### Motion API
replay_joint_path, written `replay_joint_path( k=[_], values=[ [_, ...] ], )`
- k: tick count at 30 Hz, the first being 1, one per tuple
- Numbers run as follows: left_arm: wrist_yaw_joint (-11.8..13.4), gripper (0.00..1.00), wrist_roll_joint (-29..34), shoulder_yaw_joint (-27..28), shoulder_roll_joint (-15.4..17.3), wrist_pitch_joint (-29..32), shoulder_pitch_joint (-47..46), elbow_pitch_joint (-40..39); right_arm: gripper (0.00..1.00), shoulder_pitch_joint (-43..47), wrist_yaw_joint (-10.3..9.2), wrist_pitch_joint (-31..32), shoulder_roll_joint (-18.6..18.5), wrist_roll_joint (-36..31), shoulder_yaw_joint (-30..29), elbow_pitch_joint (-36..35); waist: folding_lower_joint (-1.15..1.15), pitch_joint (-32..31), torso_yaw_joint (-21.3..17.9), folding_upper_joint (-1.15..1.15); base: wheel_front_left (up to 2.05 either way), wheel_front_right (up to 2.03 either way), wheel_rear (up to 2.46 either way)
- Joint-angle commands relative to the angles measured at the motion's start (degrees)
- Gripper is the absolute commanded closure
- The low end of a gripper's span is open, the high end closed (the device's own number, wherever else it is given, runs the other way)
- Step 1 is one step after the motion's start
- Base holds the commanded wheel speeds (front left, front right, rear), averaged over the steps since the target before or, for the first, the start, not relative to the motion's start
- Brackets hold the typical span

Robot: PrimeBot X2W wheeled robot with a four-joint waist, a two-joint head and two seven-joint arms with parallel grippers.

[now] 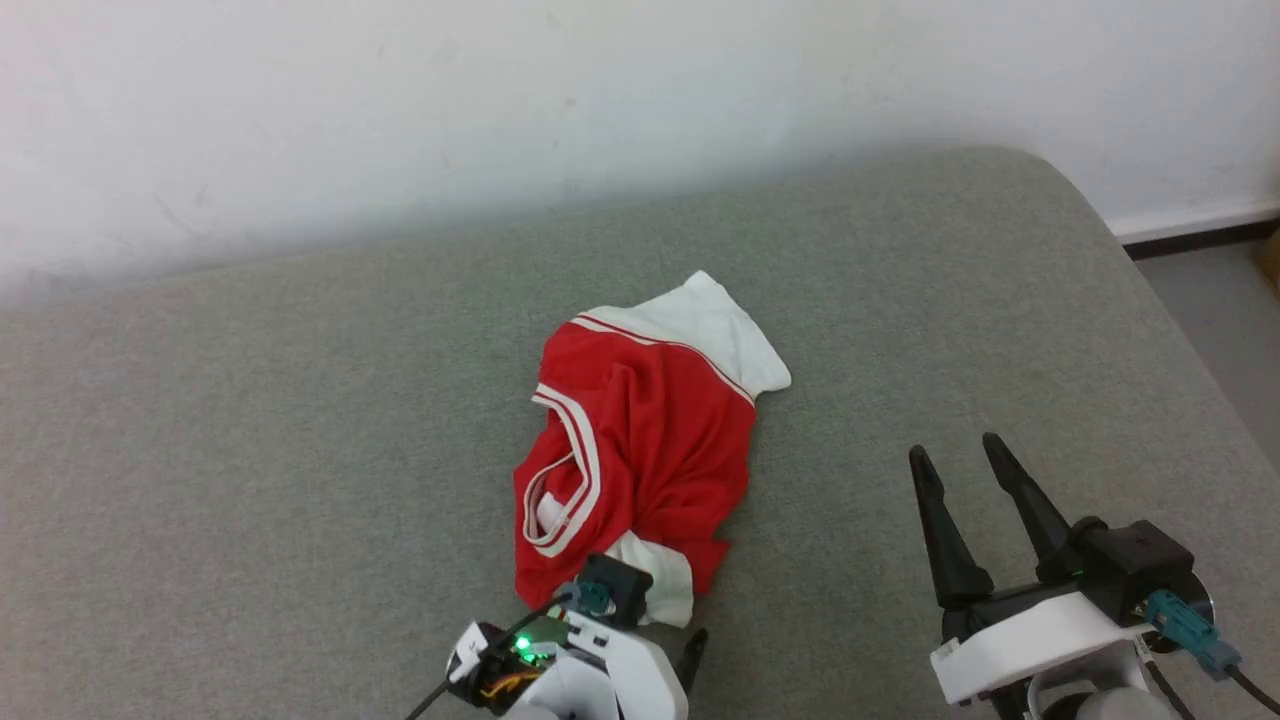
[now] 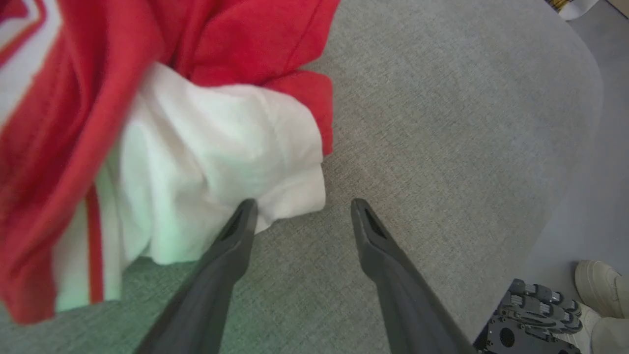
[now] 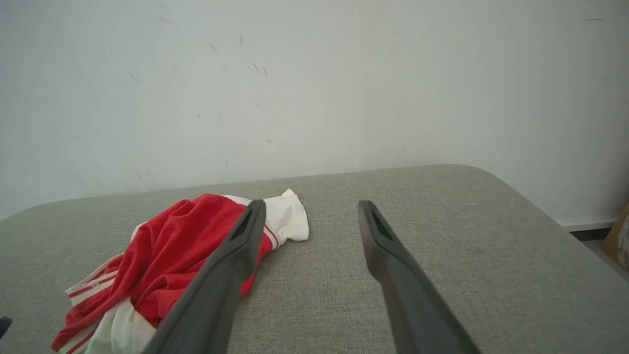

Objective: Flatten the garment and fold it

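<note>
Big grey padded surface (image 1: 250, 450), fabric-covered w/ a rounded corner, pushed up against a white wall (image 1: 500, 100). The red jersey shirt (image 1: 650, 440) sits approx mid-surface, bunched into a long heap and nowhere near flat. The body is folded over itself. One white sleeve (image 1: 715, 330) pokes out at the far end and the other white sleeve (image 2: 211, 157) at the near end. The striped neck trim (image 1: 578, 470) loops down the side towards the robot's left.

R gripper (image 1: 952, 448) hovers off to the shirt's right, well apart from it, fingers spread, holding nothing. L gripper (image 2: 303, 203) is low at the near end of the heap, fingers also spread w/ nothing btwn them. One fingertip (image 2: 241, 226) is right at the hem of the near sleeve; can't tell if it touches.

Handling, my guess: thin, light, floppy cloth w/ no stiffness. It will drape and drag, prob slidey on itself and a bit clingy on the woven cover. Not fragile. A pinch must catch one layer only, or the whole bunch lifts. Best holds imo: near sleeve hem for L, far sleeve or shoulder seam for R, then pull apart to spread. Avoid the neck loop, as it only stretches.

A person's pale shoe (image 2: 602, 285) is on the floor by the surface's edge.
</note>
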Motion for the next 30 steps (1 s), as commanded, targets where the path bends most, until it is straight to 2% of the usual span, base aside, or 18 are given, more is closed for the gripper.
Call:
replay_joint_path(
  k=[1, 6, 7, 9, 16, 22, 26, 30],
  values=[
    [0.6, 0.0, 0.3, 0.0, 0.0, 0.6, -1.4, 0.7, 0.0, -0.9, -0.11, -0.5, 0.1, 0.5, 0.0, 0.3, 0.0, 0.8, -0.8, 0.0, 0.0, 0.0, 0.0],
    [1.5, 0.0, -0.4, -0.2, -0.4, 5.9, -3.5, 4.6, 0.0, -1.4, -0.11, -1.0, 0.1, 0.8, 0.2, 0.8, 0.0, 1.8, -1.6, 0.0, 0.0, 0.0, 0.0],
    [1.4, 0.16, -0.5, -0.4, -0.4, 6.9, -3.8, 5.2, 0.0, -1.5, -0.11, -1.1, 0.1, 0.8, 0.2, 0.9, 0.0, 1.9, -1.7, 0.0, 0.0, 0.0, 0.0],
    [1.4, 1.0, -0.8, -0.1, -0.4, 7.0, -4.4, 5.4, 0.0, -1.7, -0.11, -1.2, 0.1, 0.8, 0.2, 1.2, 0.0, 2.0, -1.6, 0.0, 0.0, 0.0, 0.0],
    [4.8, 1.0, -4.3, 7.4, 0.9, -3.6, -2.6, -0.9, 0.0, -1.5, -0.11, -1.4, 0.1, 0.7, -0.8, 1.4, 0.0, 1.1, 0.4, 0.0, 0.0, 0.0, 0.0],
    [11.1, 1.0, -6.1, 17.8, 6.1, -11.6, 1.6, -11.9, 0.0, -1.1, -0.11, -1.2, 0.1, 0.6, -1.2, 0.9, 0.0, 0.8, 3.4, 0.0, 0.0, 0.0, 0.0],
    [15.3, 1.0, -6.9, 24.0, 9.7, -12.8, 5.3, -15.9, 0.0, -1.2, -0.11, -1.0, 0.1, 0.7, -0.9, 0.8, 0.0, 0.9, 4.8, 0.0, 0.0, 0.0, 0.0],
    [18.2, 1.0, -8.6, 28.5, 11.6, -12.3, 9.6, -16.6, 0.0, -1.2, -0.11, -0.6, 0.1, 0.5, -0.7, 0.9, 0.0, 0.8, 5.9, 0.0, 0.0, 0.0, 0.0]
  ],
)
